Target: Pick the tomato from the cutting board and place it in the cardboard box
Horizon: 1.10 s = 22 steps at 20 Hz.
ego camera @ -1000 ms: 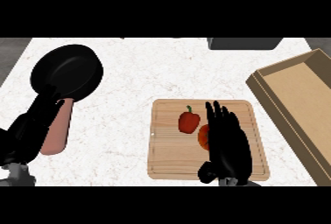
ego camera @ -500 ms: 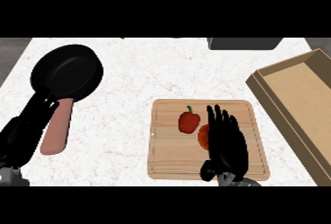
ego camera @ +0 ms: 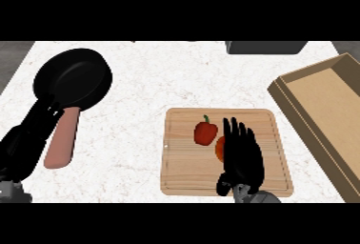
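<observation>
- So far nothing is lifted: the tomato (ego camera: 219, 148) lies on the cutting board (ego camera: 183, 176), mostly hidden under the left edge of the right hand (ego camera: 241, 157)
- Fingers of that hand are straight and spread, not curled round anything
- Just left of its fingertips sits a red pepper (ego camera: 205, 133)
- Far right of it waits the cardboard box (ego camera: 330, 100), nothing visible inside
- Left hand (ego camera: 28, 143) rests open near the view's left edge
- Grasp, carry and release all remain

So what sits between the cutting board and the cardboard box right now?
Nothing: in the head view only bare white counter separates the cutting board from the cardboard box. The tomato lies on the board, partly under the right hand.
</observation>
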### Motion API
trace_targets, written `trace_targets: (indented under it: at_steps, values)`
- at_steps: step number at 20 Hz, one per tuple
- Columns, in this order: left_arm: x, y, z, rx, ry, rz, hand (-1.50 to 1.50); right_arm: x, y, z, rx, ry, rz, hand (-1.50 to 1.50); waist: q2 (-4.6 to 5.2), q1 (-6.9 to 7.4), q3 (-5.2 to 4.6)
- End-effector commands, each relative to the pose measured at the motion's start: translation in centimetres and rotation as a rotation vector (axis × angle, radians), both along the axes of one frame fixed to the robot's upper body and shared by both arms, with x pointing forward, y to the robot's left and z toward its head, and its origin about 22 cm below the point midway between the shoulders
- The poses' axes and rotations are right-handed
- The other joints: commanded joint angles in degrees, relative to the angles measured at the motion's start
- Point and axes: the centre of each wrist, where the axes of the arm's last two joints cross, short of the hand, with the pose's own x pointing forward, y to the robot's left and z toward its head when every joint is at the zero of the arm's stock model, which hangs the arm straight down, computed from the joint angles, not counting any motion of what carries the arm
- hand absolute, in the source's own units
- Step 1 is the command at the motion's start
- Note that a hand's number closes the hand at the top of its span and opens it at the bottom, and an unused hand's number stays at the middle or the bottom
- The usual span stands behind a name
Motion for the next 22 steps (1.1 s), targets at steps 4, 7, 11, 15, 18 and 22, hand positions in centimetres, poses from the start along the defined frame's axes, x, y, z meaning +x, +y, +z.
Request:
trace_targets:
  at_steps: [4, 7, 11, 15, 18, 22]
  values:
    - [-0.3, -2.3, -1.5, 0.007, -0.007, 0.000, 0.00, -0.2, -1.3, 0.2, 0.004, 0.001, -0.017, -1.50, -0.03, -0.13, -0.01]
    - [0.4, -1.8, -1.3, -0.002, 0.004, 0.000, 0.00, 3.0, -2.4, -1.3, 0.028, 0.000, -0.012, -1.50, 0.06, 0.05, 0.00]
    - [-0.9, 1.3, 1.4, -0.005, -0.005, -0.015, 0.00, 1.8, -1.2, -1.8, 0.001, -0.062, 0.050, 1.50, -0.03, 0.24, 0.01]
    - [1.1, -0.2, -1.9, -0.002, 0.003, -0.006, 0.00, 2.5, -0.2, -1.9, -0.012, -0.084, 0.084, 1.50, 0.03, -0.06, -0.01]
    - [-0.7, -0.9, -1.0, -0.005, -0.010, -0.007, 0.00, 2.7, -0.3, -2.2, -0.017, -0.109, 0.097, 1.50, -0.01, 0.05, 0.00]
    - [0.7, 1.7, -1.4, 0.009, 0.003, -0.003, 0.00, 5.0, -2.8, -0.2, 0.014, -0.034, 0.084, 1.50, 0.06, 0.00, -0.02]
